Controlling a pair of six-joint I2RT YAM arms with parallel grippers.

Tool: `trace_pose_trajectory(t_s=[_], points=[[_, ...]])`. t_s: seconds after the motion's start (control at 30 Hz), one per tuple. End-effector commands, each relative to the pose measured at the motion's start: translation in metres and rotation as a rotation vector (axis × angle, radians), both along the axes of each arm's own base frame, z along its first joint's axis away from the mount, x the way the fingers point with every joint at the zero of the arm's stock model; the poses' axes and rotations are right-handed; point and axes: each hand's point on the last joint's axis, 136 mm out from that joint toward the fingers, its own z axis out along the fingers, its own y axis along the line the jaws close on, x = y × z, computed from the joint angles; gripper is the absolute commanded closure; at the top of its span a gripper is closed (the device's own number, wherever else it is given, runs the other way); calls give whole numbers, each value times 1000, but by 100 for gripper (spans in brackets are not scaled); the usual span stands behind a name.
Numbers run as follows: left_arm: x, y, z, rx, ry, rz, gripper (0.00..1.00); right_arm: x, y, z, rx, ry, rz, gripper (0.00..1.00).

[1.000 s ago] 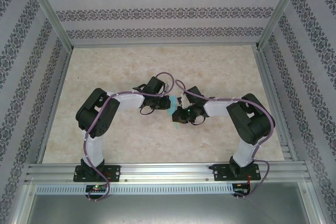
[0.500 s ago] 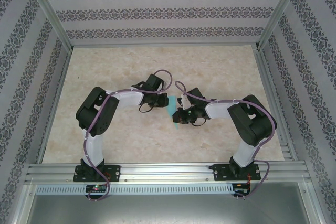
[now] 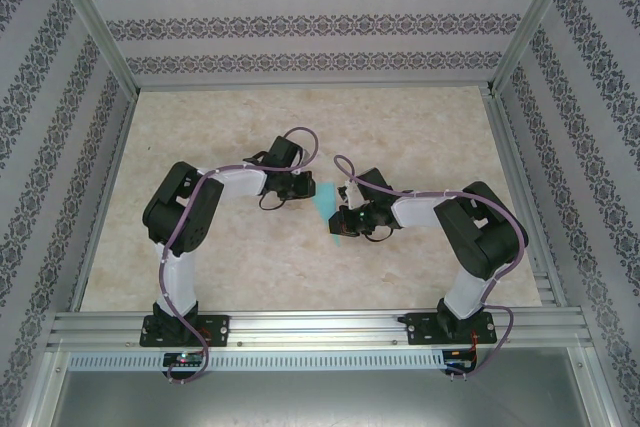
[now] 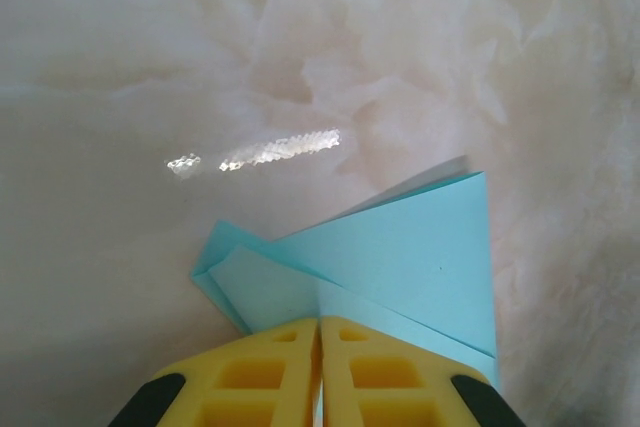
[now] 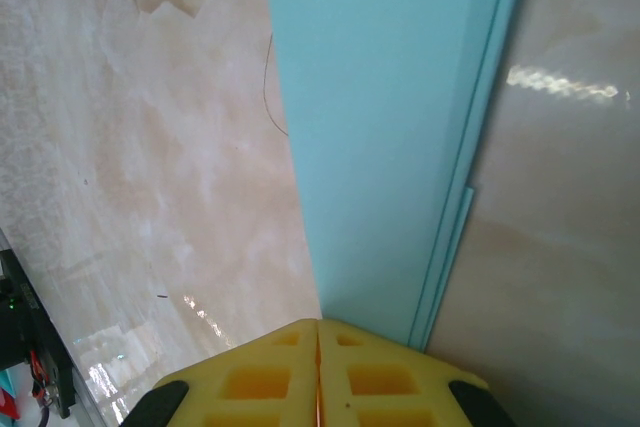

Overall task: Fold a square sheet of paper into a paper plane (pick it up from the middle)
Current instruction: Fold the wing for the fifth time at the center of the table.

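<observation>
Seen from above, the light is bright, even and diffuse. The arms cast only faint, soft shadows on the table. That picture is sharp but coarse, and its frame posts lean outward toward 11 and 1 o'clock. In the left wrist view the table is washed pale and soft-focused, greying toward 7 o'clock, with a jagged white glare streak at 10 o'clock of centre; the paper plane looks crisp. In the right wrist view, glints of glare sit at 2 and 7 o'clock.

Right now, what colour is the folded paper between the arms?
Plain turquoise-blue folded paper, clearest in the right wrist view.
</observation>
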Motion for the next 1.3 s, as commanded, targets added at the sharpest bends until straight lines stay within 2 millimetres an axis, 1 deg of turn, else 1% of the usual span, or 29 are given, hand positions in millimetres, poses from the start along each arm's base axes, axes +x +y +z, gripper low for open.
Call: trace_pose_trajectory(t_s=[0.0,0.13,0.2,0.3,0.4,0.47,0.57,0.63,0.7,0.8,0.87,0.97,1.1,1.27], points=[[28,61,-35,134,-5,181,88,-67,-59,-56,-269,274,-26,91],[36,66,-27,120,-11,195,88,-67,-60,-57,-270,277,-30,91],[42,65,-19,92,-21,192,88,-66,-59,-57,-267,274,-32,91],[48,55,-1,42,-31,159,88,-66,-58,-56,-265,275,-33,91],[47,44,21,-9,-56,139,88,-64,-57,-55,-257,274,-37,91],[42,40,35,-28,-73,133,88,-63,-55,-54,-253,272,-37,91],[28,29,53,-72,-95,113,88,-64,-56,-55,-253,277,-36,91],[16,21,58,-93,-100,102,88,-65,-56,-56,-253,278,-36,91],[1,6,61,-133,-96,76,88,-65,-56,-56,-254,280,-37,91],[-14,-12,60,-170,-80,45,88,-65,-55,-57,-252,282,-37,91],[-20,-24,56,-182,-70,20,88,-65,-55,-58,-254,283,-35,91],[-22,-34,45,-167,-49,4,88,-66,-55,-58,-255,287,-35,91],[-19,-37,28,-152,-13,11,88,-66,-56,-59,-257,286,-33,91],[-12,-29,8,-108,11,37,89,-70,-61,-64,-289,303,-35,91]])
